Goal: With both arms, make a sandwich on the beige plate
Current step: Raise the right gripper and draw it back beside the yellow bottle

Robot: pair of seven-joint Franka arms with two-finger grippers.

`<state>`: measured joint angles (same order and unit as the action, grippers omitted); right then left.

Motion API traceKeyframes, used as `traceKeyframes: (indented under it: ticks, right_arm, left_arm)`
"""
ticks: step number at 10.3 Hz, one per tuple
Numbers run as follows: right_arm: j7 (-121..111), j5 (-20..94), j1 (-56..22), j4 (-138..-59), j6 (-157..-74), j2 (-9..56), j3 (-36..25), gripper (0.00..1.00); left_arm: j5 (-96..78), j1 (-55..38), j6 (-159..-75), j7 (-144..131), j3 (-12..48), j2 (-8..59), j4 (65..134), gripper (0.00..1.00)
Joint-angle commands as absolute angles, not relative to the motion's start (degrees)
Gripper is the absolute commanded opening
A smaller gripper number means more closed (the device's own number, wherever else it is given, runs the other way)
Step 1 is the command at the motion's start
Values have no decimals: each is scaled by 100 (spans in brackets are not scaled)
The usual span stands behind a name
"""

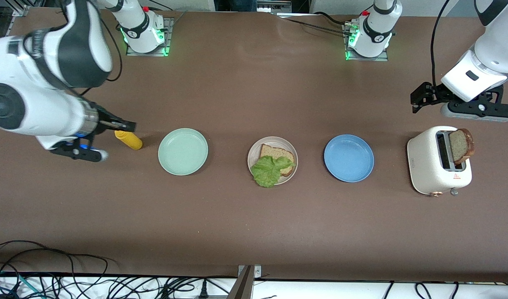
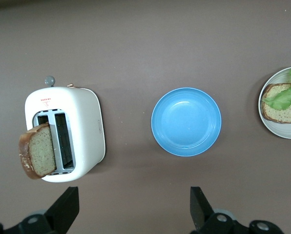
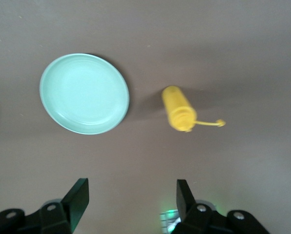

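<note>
The beige plate (image 1: 272,142) sits mid-table, between the mint-green plate (image 1: 183,151) toward the right arm's end and the blue plate (image 1: 348,158) toward the left arm's end, the three in a row. On the beige plate lies one bread slice (image 1: 279,154), flat, with a ruffled lettuce leaf (image 1: 270,170) resting on its nearer part and hanging over the plate's rim toward the front camera. The second bread slice (image 1: 461,145) stands tilted in a slot of the white toaster (image 1: 432,170), which stands near the left arm's end of the table, past the blue plate.

The left gripper (image 2: 135,207) hangs in the air above the bare table beside the toaster, its fingers spread wide and holding nothing. The right gripper (image 3: 133,201) is also up in the air at the right arm's end of the table, by a yellow mustard bottle (image 1: 128,140) that stands upright beside the mint-green plate; its fingers stand apart and empty. In the right wrist view the bottle's cap dangles from a thin strap.
</note>
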<state>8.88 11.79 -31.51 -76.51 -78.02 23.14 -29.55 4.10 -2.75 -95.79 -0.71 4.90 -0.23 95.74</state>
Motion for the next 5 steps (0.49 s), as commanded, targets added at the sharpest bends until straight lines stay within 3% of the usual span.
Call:
traceKeyframes:
  ticks: [1, 3, 5]
  right_arm:
    - [-862, 1327, -3173, -8278, -7857, 1960, -3661, 100]
    - [-2340, 1695, -2876, -8542, -7875, 1995, -4051, 100]
    - [-3876, 2011, -2271, -8901, -8146, 2039, -4052, 100]
  left_arm:
    - [360, -272, -9492, -70, 483, 17, 9466, 100]
    - [360, -246, -9492, -70, 483, 26, 9466, 100]
    - [360, -220, -9492, -62, 483, 26, 9466, 100]
